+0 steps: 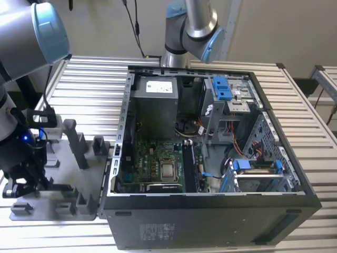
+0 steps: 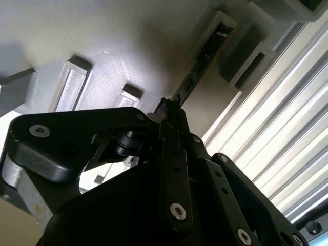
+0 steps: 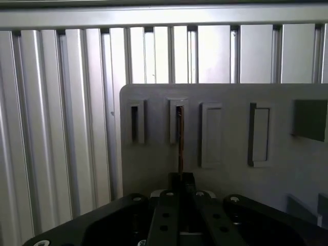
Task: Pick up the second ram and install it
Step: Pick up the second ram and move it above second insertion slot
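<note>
Over the grey tray (image 1: 60, 163) at the exterior view's left, the hand (image 3: 181, 177) is closed on the second ram (image 3: 180, 141), which stands edge-on in a tray slot. A clean lift likely needs a straight pull along the slot, no twisting.

The second ram (image 3: 180, 138) stands in the tray (image 1: 62, 158), at the exterior view's left of the case (image 1: 210, 224).

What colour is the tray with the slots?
Plain grey; the tray shows best in the first wrist view.
</note>
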